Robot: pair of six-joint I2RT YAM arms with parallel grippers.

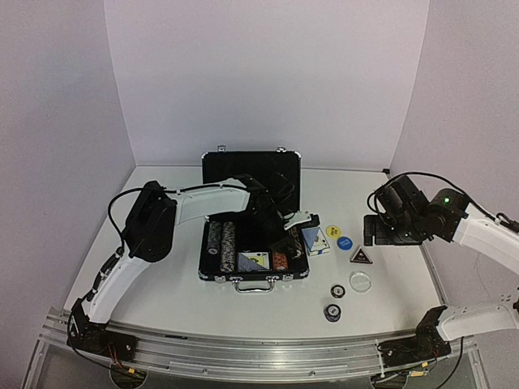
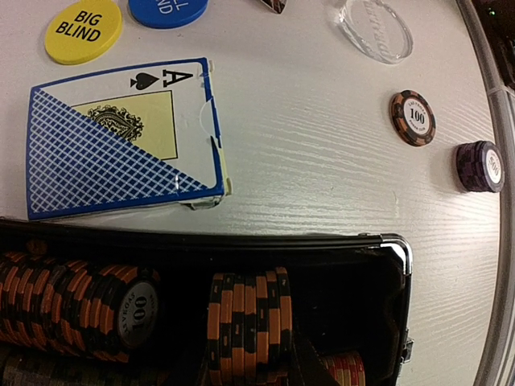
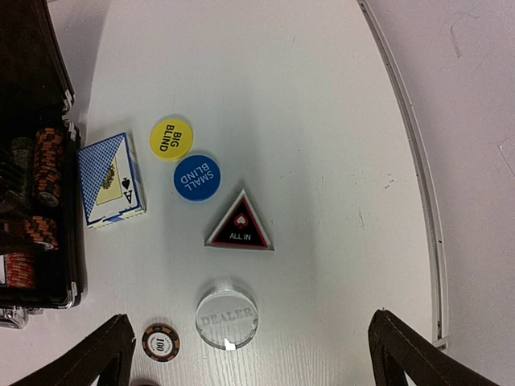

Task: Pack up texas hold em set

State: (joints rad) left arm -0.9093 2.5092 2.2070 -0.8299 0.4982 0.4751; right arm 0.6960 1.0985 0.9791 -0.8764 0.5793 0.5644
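With our left gripper over the right end of the open black briefcase mid-table, its fingers nearly closed, we judge our right gripper, fingers spread wide, should drop squarely over the clear dealer disc nearer the table's right edge.

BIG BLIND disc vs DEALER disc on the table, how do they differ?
BIG BLIND disc is opaque yellow with black print; DEALER disc is clear with pale lettering. BIG BLIND sits beside the card deck; DEALER sits beside a loose 100 chip. Both are round and lie flat.
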